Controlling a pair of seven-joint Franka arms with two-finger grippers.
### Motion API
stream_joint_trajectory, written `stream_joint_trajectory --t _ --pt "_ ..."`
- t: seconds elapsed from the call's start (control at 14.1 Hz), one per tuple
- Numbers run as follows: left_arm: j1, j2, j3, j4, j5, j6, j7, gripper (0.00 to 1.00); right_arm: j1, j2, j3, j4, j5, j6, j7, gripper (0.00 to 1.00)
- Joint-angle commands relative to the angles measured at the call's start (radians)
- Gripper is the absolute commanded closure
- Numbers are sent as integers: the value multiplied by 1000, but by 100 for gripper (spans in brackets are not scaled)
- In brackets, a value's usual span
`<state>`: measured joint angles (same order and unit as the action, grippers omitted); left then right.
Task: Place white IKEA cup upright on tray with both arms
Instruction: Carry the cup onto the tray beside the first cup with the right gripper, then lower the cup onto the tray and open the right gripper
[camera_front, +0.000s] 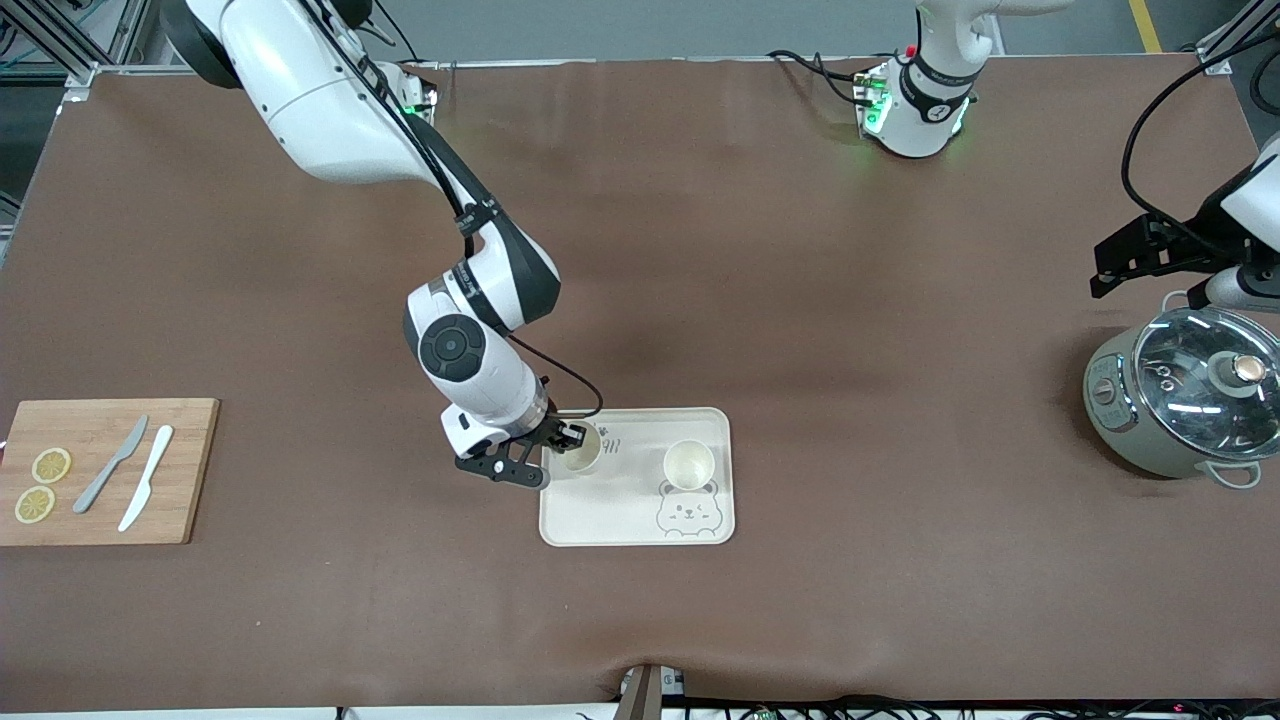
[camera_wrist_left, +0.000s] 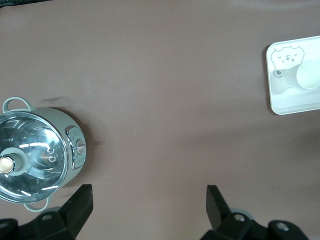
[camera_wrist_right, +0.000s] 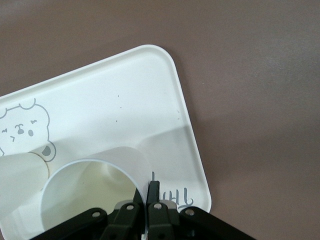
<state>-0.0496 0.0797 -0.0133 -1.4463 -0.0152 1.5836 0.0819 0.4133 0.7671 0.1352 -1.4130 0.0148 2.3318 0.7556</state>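
Right end effector (camera_front: 570, 437) is clamped down on the rim of a white cup (camera_front: 583, 449), fingers pinched tight with the cup wall between them. You can see it nicely in the right wrist view, where the black fingertips (camera_wrist_right: 153, 192) bite the rim right above the grey lettering. That cup is sitting upright, mouth up, inside the cream tray (camera_front: 637, 518), at the tray corner toward the right arm's end of the surface, on the edge farther from the front camera. Whether its base is fully down on the tray or a hair above it, I honestly can't tell.

A second white cup (camera_front: 689, 464) already stands upright on the same tray, just above the bear drawing, free of any grip.

So I'd say this is nearly wrapped up: one cup placed, the other at its spot and only waiting to be let go, then the arm has to pull clear without tipping it.

Left end effector (camera_wrist_left: 149, 202) is wide open, holding nothing, just waiting over bare surface beside the steel pot with the glass lid (camera_front: 1190, 403), well apart from the tray.

Well away from the tray, at the right arm's end, there's a wooden cutting board (camera_front: 185, 470) with knives and lemon slices, not involved.
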Motion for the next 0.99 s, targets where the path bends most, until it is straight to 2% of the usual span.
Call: stream_joint_trajectory --t 0.0,0.92 --pt "4 -9 -4 -11 4 13 10 0 9 40 -9 42 -18 26 22 100" --pt "-6 2 -7 -19 17 1 10 0 18 69 -12 42 -41 57 22 100"
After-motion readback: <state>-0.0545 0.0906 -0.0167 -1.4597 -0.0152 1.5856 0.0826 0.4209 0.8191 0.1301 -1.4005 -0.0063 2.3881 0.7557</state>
